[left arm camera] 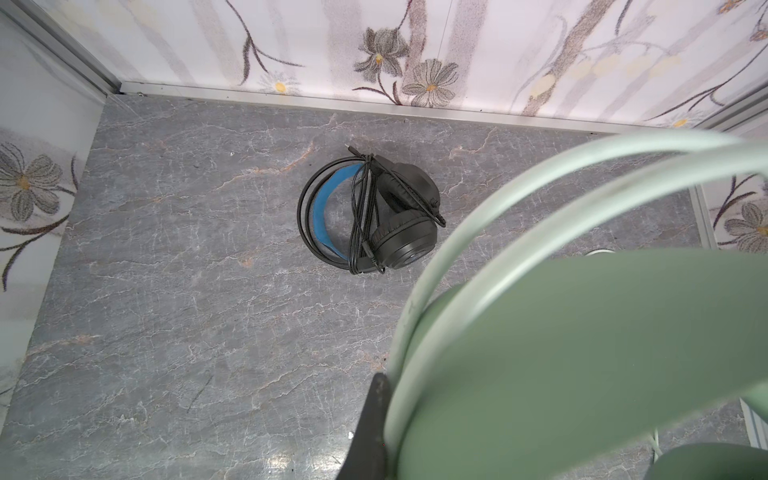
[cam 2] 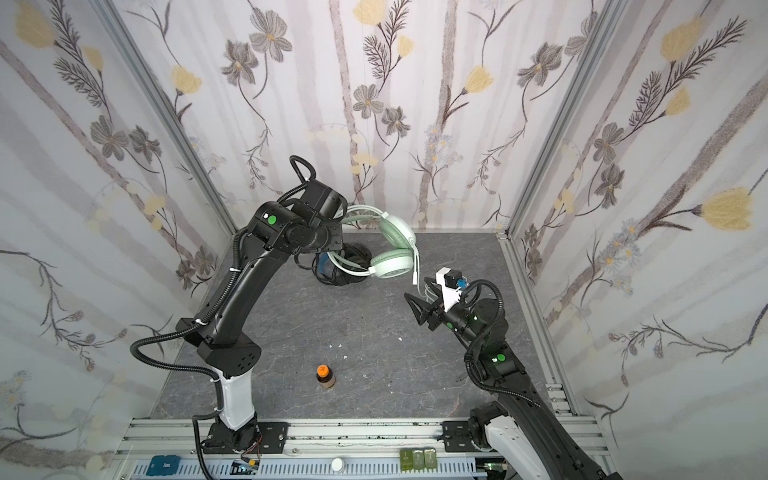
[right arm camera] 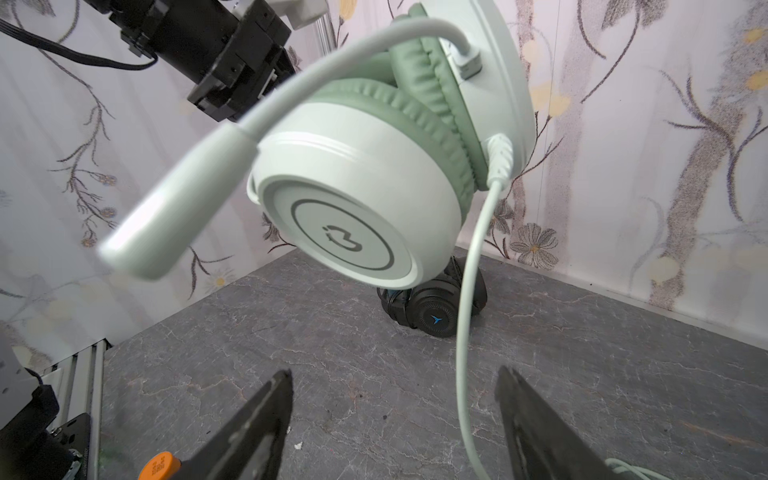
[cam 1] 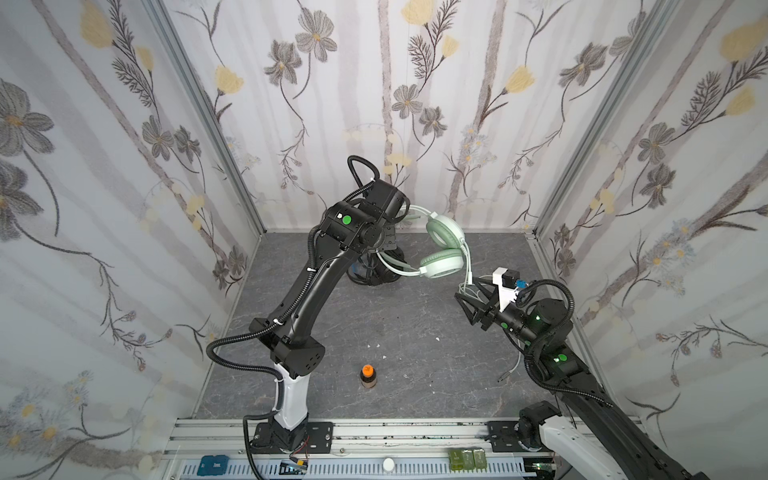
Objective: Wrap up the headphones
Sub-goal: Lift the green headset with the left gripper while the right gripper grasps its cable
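Clamping shut on the thin headband, the left end effector (cam 1: 390, 239) holds the mint-green padded over-ear headset (cam 1: 442, 249) in the air above the grey marbled counter (cam 1: 374, 316). Beneath it, near the back wall (left arm camera: 498, 54), the black over-ear headset with a blue inner band (left arm camera: 399, 216) lies on the counter, its black cable (left arm camera: 359, 216) looped around it. The mint headset's pale cable (right arm camera: 458, 353) hangs between the spread fingers (right arm camera: 249, 432) of the right end effector (right arm camera: 395, 419), wide open, gripping nothing.
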